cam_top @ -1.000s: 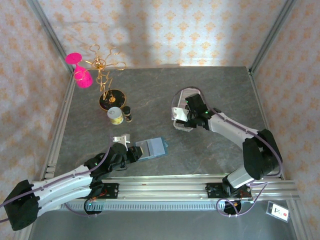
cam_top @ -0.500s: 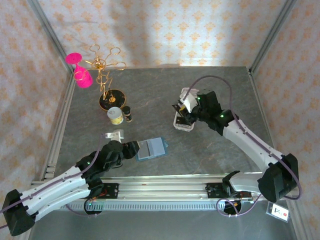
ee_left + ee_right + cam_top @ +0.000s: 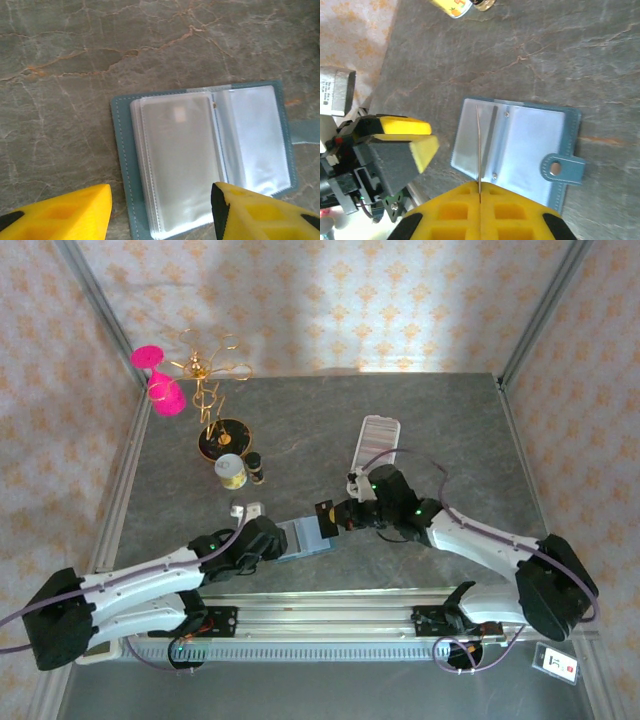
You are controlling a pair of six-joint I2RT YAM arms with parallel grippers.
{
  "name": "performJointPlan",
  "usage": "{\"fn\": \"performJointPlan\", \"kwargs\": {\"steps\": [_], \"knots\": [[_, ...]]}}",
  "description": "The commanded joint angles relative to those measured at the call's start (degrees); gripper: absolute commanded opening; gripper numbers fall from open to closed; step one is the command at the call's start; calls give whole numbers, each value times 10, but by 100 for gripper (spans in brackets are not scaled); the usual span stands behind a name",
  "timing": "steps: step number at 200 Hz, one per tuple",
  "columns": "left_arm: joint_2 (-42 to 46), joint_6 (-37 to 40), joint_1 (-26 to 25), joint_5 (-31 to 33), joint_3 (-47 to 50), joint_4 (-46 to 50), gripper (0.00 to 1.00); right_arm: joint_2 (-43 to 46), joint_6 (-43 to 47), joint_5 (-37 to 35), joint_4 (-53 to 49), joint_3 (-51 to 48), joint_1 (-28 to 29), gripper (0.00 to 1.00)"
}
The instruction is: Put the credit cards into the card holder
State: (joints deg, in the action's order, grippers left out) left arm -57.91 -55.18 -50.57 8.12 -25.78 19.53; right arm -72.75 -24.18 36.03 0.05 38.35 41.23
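1. Support comes from the left tool, which sits at the left side of the card holder. Its fingers are apart and straddle the holder's edge without pinching it.
2. The card holder lies open and flat on the counter, with its clear sleeves facing up. I can make out no card in any sleeve, so by my reading nothing has been filed yet.
3. Directly over the holder is the right tool, its fingers together and clamped on one credit card. The card is held on edge, with its free end reaching out over the sleeves. I cannot tell whether that end already touches a sleeve.
4. Behind and to the right of the holder, well apart from it, a white tray lies on the counter. Whether it holds more cards is too small to tell.
5. As I judge it, the task is at an early stage: one card has been gripped and brought to the holder, but it is not yet in. That card must still be slid into a sleeve and let go, and the same remains to be done for every other card.
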Motion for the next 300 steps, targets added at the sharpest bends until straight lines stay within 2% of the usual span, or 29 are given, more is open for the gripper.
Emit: {"fn": "performJointPlan", "kwargs": {"steps": [1,28,57,95,154,199,223,260,274,300], "knots": [[-40,-20,-5,37,-38,32,58,-23,-49,-17,71,-5,8,0],[-91,-45,-10,41,-61,43,57,-47,-74,-25,109,-14,17,0],[-129,-55,-13,34,-73,32,49,-73,-87,-26,127,-15,33,0],[-161,-68,-15,53,-81,48,51,-86,-86,-28,136,-19,36,0],[-200,-61,-14,39,-82,30,50,-100,-99,-26,153,-25,38,0],[-199,-67,-14,39,-60,18,45,-123,-106,-23,162,-24,45,0],[-207,-63,-14,25,-52,7,36,-129,-122,-30,186,-28,50,0],[-203,-66,-14,17,-34,-11,34,-148,-139,-45,212,-30,51,0],[-200,-67,-14,14,-27,-15,29,-158,-146,-49,224,-29,52,0],[-198,-68,-14,11,-22,-17,29,-171,-160,-67,244,-31,52,0]]}}
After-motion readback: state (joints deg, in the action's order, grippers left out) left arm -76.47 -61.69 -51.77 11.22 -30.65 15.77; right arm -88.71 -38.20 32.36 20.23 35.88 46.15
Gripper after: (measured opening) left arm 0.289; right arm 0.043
